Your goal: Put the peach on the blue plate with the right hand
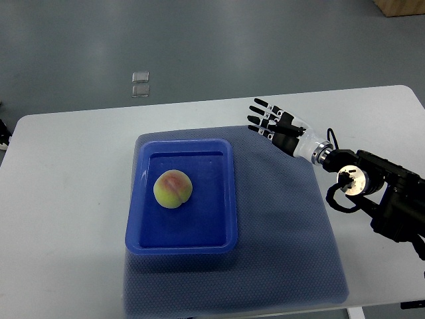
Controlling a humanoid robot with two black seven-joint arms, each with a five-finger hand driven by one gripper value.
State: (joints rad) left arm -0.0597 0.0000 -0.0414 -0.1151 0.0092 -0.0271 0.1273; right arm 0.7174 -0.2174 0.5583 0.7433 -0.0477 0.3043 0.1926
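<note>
A yellow-green peach with a pink blush [173, 189] lies inside the blue rectangular plate [227, 199], left of its middle. My right hand [267, 122] is to the upper right of the plate, above the mat's far edge, fingers spread and pointing left, holding nothing. It is well apart from the peach. The right arm [372, 186] comes in from the right edge. The left arm does not show.
The plate stands on a dark blue mat [292, 239] on a white table [66, 199]. A small clear object [140, 84] lies on the grey floor beyond the table's far edge. A brown box corner [402, 6] shows at the top right.
</note>
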